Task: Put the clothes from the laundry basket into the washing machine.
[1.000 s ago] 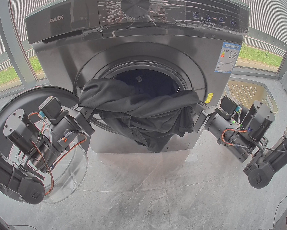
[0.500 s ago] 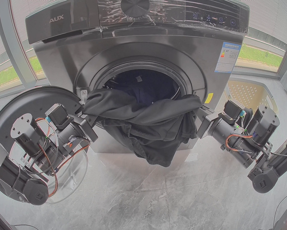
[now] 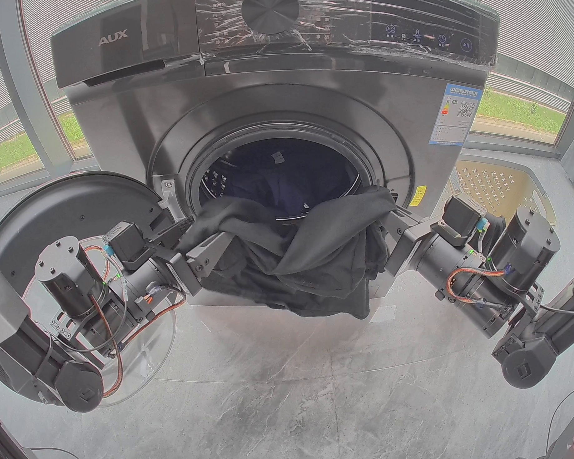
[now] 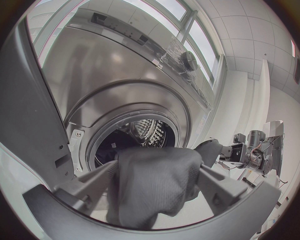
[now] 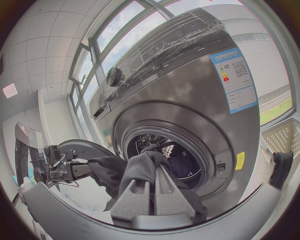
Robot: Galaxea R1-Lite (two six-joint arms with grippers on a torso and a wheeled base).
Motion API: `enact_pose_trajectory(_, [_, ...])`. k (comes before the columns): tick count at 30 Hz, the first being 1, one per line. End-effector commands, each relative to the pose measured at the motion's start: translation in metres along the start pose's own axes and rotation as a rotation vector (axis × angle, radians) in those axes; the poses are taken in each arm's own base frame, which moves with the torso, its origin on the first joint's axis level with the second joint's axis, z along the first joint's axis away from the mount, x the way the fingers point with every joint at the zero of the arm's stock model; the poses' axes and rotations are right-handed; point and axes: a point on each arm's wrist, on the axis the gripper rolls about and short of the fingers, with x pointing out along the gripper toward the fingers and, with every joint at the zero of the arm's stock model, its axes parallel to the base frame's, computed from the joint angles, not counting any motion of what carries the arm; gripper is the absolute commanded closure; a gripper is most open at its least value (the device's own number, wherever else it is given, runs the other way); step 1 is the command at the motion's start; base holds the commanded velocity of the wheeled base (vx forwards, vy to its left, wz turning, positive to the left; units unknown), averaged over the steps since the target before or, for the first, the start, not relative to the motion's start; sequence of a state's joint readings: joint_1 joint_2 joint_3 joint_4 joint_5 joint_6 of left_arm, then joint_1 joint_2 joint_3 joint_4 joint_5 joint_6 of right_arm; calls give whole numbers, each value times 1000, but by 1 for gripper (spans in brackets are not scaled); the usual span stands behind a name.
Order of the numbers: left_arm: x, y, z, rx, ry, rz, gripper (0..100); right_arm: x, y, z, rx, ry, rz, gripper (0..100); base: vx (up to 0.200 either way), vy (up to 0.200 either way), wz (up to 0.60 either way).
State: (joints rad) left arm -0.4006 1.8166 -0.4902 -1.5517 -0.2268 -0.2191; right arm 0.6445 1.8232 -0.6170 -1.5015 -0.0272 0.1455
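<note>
A black garment (image 3: 313, 257) is held stretched across the lower lip of the washing machine (image 3: 282, 96) mouth, most of it hanging down the front outside the drum. The right gripper (image 3: 390, 220), at the mouth's right edge, is closed tight on one end. The left gripper (image 3: 212, 229), at the left edge, is seen with its fingers spread wide and cloth bunched between them; it may no longer be pinched. If that end is let go, the garment could be dragged off the lip and dropped to the floor. Dark clothes are already seen inside. The laundry basket (image 3: 504, 188) stands right of the machine. A logo (image 3: 113, 37), a blue label (image 3: 456, 115) and a yellow sticker (image 3: 418, 195) are noted on the front.
</note>
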Motion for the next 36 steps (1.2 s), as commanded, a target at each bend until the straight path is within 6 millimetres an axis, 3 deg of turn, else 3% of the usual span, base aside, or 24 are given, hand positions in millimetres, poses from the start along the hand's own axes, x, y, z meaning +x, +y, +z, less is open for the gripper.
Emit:
enact_pose_trajectory(1, [1, 2, -6, -4, 22, 5, 0, 3, 7, 2, 7, -15, 21, 100, 0, 0, 0])
enact_pose_trajectory(16, [0, 5, -25, -6, 88, 16, 0, 17, 22, 3, 24, -39, 59, 100, 0, 0, 0])
enact_pose_trajectory(24, [-17, -8, -57, 52, 244, -52, 0, 31, 22, -3, 26, -54, 57, 100, 0, 0, 0])
enact_pose_trajectory(36, [-25, -12, -87, 83, 372, -96, 0, 56, 32, -6, 29, -90, 82, 100, 0, 0, 0])
